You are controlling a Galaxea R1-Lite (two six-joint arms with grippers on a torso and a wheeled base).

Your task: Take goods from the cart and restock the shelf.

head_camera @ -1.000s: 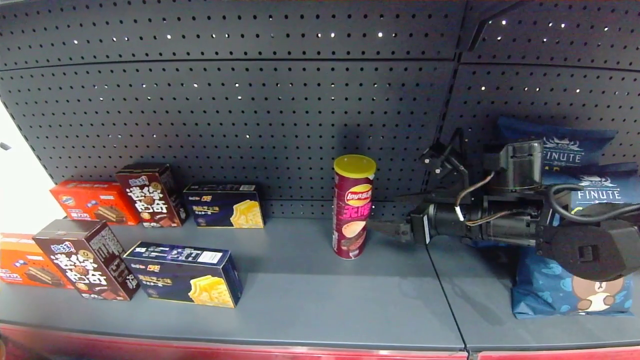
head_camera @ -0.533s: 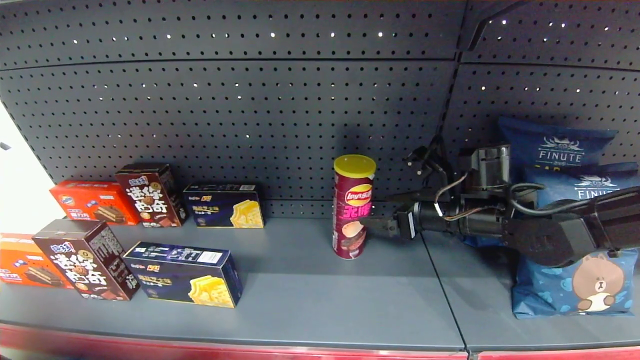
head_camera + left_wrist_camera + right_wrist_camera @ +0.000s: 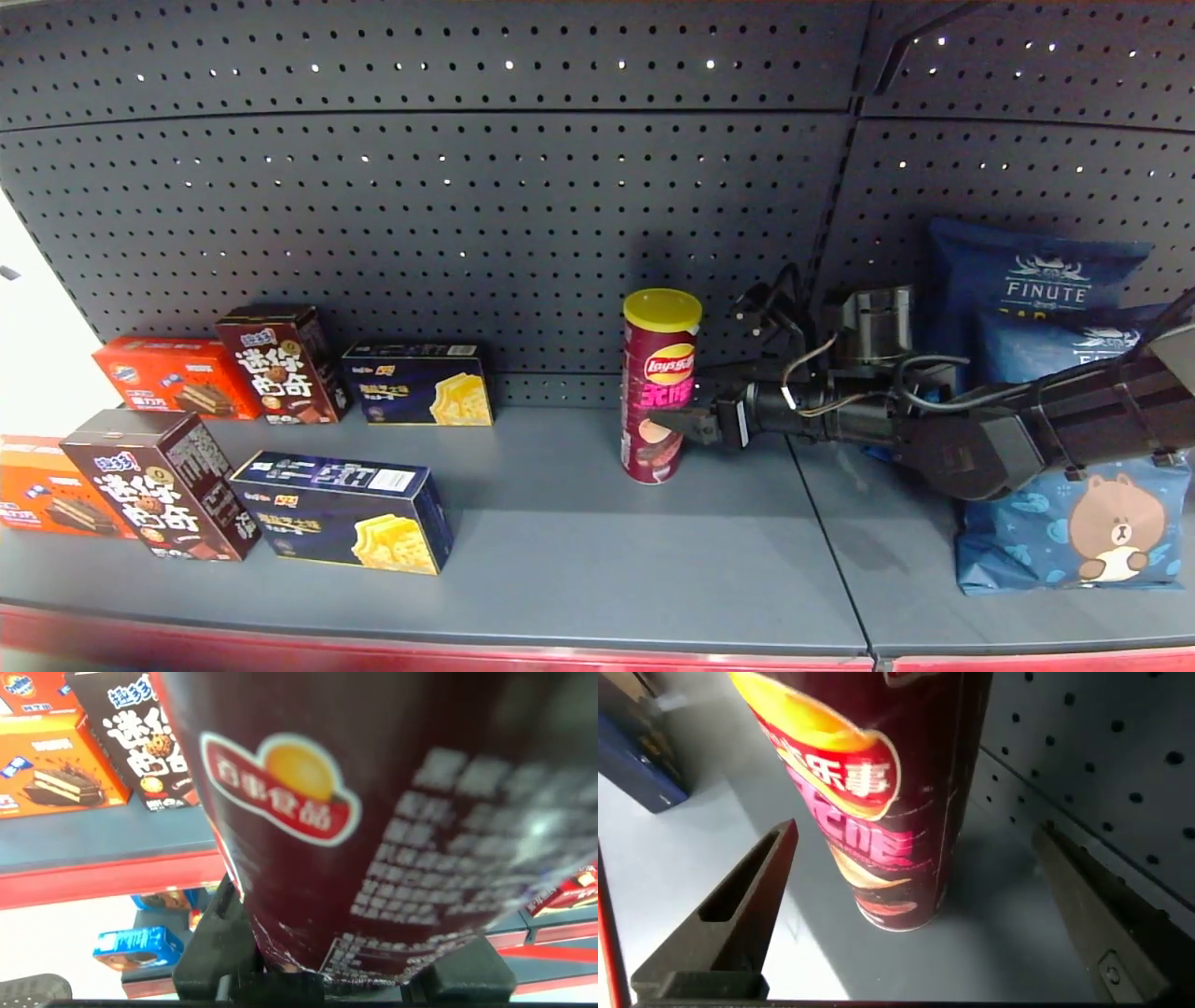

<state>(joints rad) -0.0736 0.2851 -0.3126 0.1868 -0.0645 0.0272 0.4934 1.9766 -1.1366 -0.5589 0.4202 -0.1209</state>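
A maroon chip can with a yellow lid stands upright on the grey shelf, close to the pegboard back. My right gripper comes in level from the right, and its tips are at the can's lower half. In the right wrist view this can stands between the two open fingers, with a gap on each side. My left gripper is below the shelf's front edge, shut on a second maroon chip can that looms close to that camera.
Snack boxes stand at the shelf's left: orange, brown and navy at the back, more in front. Blue snack bags crowd the right, behind and under my right arm. Bare shelf lies in front of the can.
My right arm has slid left along the shelf, bringing its open fingers from beside the standing can to around its lower half. The can has not moved.
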